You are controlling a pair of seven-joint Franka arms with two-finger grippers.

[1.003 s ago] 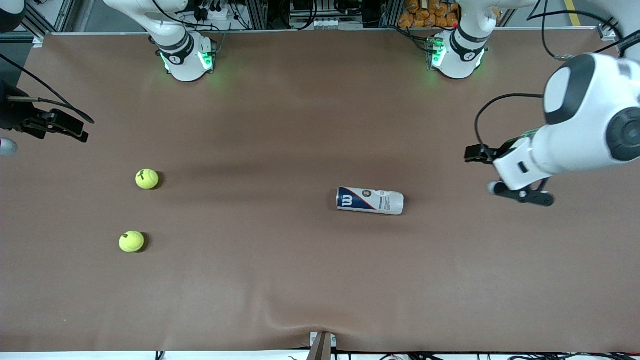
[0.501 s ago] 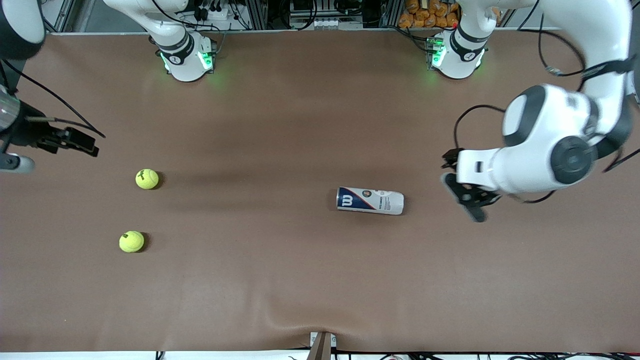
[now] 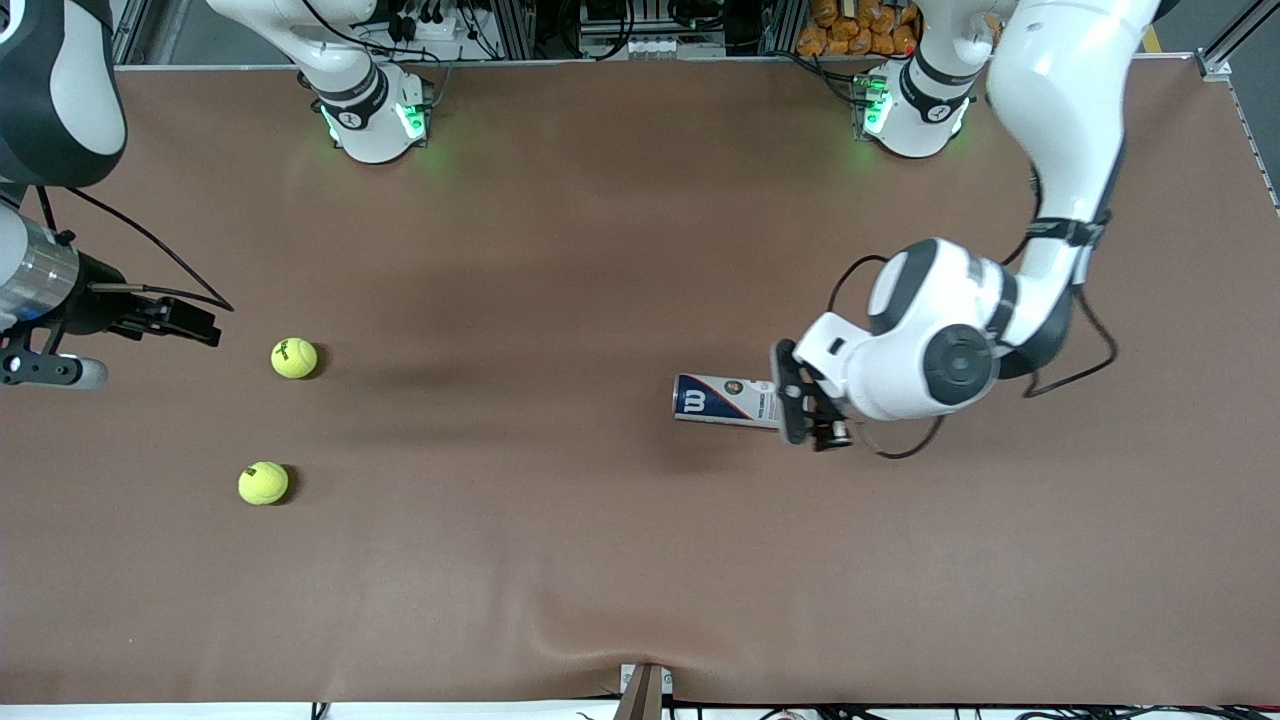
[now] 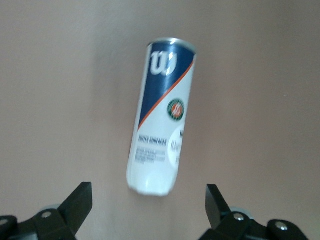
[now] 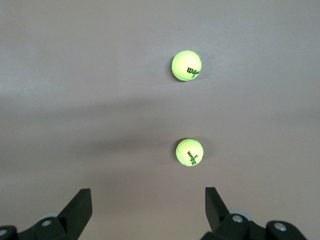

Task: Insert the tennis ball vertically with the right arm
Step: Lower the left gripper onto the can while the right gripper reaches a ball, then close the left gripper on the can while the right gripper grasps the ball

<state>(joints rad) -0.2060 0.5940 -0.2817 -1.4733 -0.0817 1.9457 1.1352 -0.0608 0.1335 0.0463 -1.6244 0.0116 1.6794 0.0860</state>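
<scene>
Two yellow-green tennis balls lie on the brown table toward the right arm's end, one (image 3: 294, 358) farther from the front camera, the other (image 3: 263, 483) nearer. Both show in the right wrist view (image 5: 186, 65) (image 5: 189, 152). My right gripper (image 3: 200, 325) (image 5: 148, 200) is open and empty, in the air beside the farther ball. A white and blue ball can (image 3: 735, 399) (image 4: 162, 120) lies on its side mid-table. My left gripper (image 3: 800, 405) (image 4: 148, 202) is open over the can's white end, its jaws wider than the can and apart from it.
The arm bases (image 3: 372, 115) (image 3: 912, 110) stand at the table's top edge. The brown table cover (image 3: 600, 560) has a small wrinkle at the front edge by a bracket (image 3: 645, 690).
My left arm has swung in from the left arm's end of the table to over the can's white end. My right gripper has moved a little toward the balls.
</scene>
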